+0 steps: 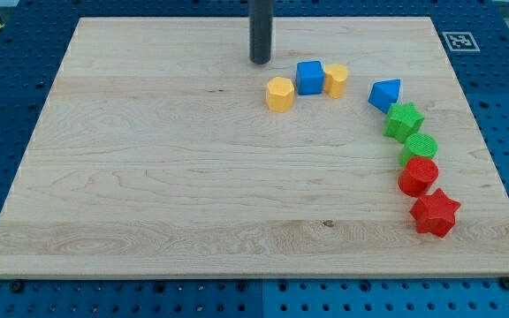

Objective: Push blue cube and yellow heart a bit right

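Note:
The blue cube (309, 78) sits near the view's top centre of the wooden board (148, 177). A yellow block (335, 79), apparently the heart, touches its right side. A second yellow block (279, 94), hexagon-like, sits just left of and below the cube. My tip (261, 62) rests on the board up and to the left of the blue cube, a short gap away from it and touching no block.
To the right, a curved line of blocks runs downward: a blue triangular block (384, 94), a green star (404, 120), a green cylinder (420, 147), a red cylinder (418, 176) and a red star (435, 212). The board's right edge lies just beyond them.

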{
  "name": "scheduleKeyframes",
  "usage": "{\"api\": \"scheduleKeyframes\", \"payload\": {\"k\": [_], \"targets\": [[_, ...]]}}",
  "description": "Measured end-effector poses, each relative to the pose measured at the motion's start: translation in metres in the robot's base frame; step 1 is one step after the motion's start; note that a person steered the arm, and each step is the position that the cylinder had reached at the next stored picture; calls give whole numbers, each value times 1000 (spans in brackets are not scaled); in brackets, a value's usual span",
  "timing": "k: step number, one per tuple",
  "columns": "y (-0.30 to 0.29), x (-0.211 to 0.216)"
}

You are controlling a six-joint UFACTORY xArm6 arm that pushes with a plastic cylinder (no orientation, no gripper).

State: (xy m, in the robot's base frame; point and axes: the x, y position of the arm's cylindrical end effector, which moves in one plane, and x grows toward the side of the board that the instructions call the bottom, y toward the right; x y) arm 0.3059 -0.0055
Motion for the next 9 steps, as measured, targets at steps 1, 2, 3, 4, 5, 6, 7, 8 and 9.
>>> {"api": "scheduleKeyframes", "payload": {"k": [1, 2, 3, 4, 5, 6, 7, 8, 9], "targets": [[0, 35], [22, 53], [56, 57], [77, 57], [79, 57], [84, 55], [81, 49], [70, 39], [70, 31]]}}
